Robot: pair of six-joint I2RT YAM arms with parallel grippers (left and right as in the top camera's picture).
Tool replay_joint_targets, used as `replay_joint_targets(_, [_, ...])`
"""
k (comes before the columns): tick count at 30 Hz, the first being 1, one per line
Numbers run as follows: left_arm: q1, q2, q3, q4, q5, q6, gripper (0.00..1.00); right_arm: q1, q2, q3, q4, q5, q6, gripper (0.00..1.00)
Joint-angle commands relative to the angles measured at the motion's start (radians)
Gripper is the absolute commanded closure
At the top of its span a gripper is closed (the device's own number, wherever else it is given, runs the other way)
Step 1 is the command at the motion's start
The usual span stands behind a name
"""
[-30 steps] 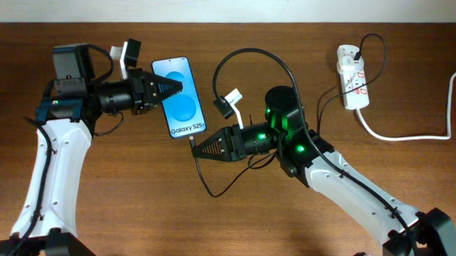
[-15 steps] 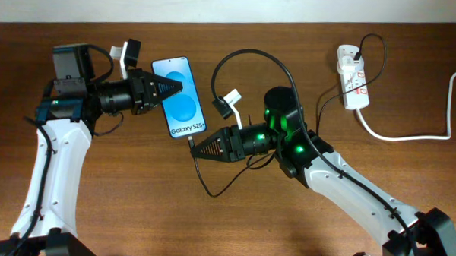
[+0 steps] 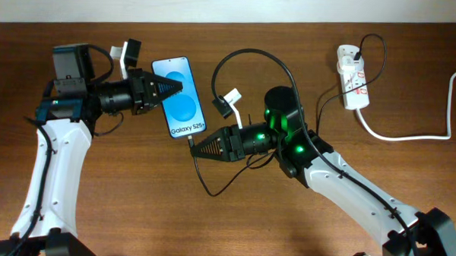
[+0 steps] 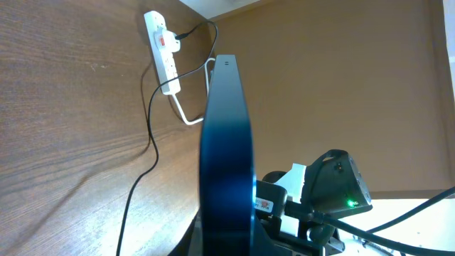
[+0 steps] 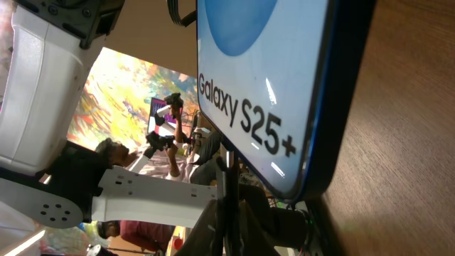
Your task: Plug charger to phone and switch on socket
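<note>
The wooden counter point(image 3: 134, 208) carries everything, and both arms reach to its middle from opposite sides. The phone point(image 3: 180, 96) is the biggest of the task's things. Its lit blue screen faces up, and one long edge sits at the fingers of the left end effector point(image 3: 168, 89). In the left wrist view the phone stands edge-on right before the camera, so I judge this end effector is clenched on it. I think this keeps the phone from sliding when something pushes at its port.

The socket point(image 3: 352, 78) lies well apart, far behind the right end effector point(image 3: 197, 149), with a thick white cord point(image 3: 410, 137) leading away. I cannot read the position of its switches.

The charger point(image 3: 255, 51) appears to have its plug end in the socket, and the thin black cable passes under the right arm and up to the fingers. The right end effector is grasping it just behind the connector tip point(image 3: 191, 140), which points at the short bottom edge of the phone, just ahead. Such a short hold makes the tip stiff enough to aim. Whether the tip is seated in the port, I cannot tell. I judge the insertion is the step in hand.
</note>
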Motion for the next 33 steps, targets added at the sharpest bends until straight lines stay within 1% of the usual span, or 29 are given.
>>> replay_joint_targets(1, [-0.002,-0.012,0.012,0.005,0.044,0.009,1.0,0.007,0.006,-0.005,0.0,0.008,0.001,0.96])
replay_joint_targets(24, [-0.002,-0.012,0.012,0.005,0.044,0.009,1.0,0.007,0.006,-0.005,-0.018,0.03,0.001,0.96])
replay_joint_targets(33, [-0.002,-0.012,0.012,0.005,0.044,0.01,1.0,0.007,0.006,-0.005,0.004,0.024,0.0,0.96])
